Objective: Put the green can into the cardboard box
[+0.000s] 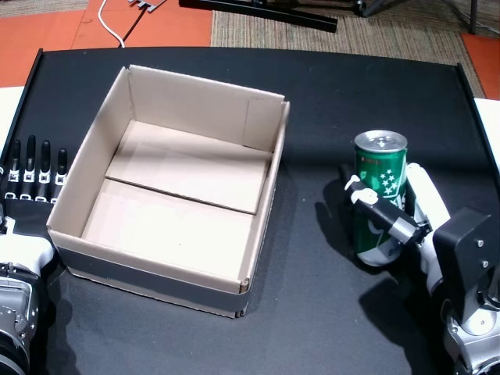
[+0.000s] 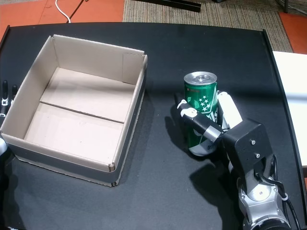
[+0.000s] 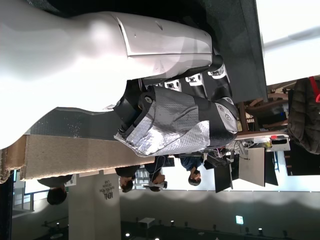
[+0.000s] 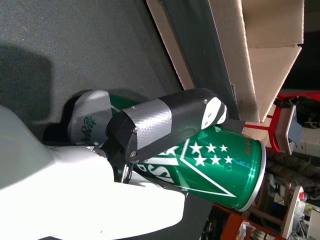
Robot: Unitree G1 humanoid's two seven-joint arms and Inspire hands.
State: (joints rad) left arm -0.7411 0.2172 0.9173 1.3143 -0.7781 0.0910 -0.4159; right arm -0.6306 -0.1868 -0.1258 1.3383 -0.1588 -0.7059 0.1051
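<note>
The green can (image 1: 380,173) (image 2: 200,95) is upright on the black table, to the right of the cardboard box (image 1: 268,205) (image 2: 135,103). My right hand (image 1: 408,212) (image 2: 217,125) is shut on the can, thumb across its front and the other digits behind. The right wrist view shows the can (image 4: 220,167) under the taped thumb (image 4: 160,122). I cannot tell whether its base touches the table. The box is open-topped with nothing inside. My left hand (image 1: 33,176) (image 3: 175,117) rests open, flat, at the box's left side.
The black table (image 1: 328,86) runs to a raised right edge with a white surface (image 1: 488,125) beyond. Orange floor, a carpet and a white cable (image 1: 109,23) lie past the far edge. People stand far off in the left wrist view.
</note>
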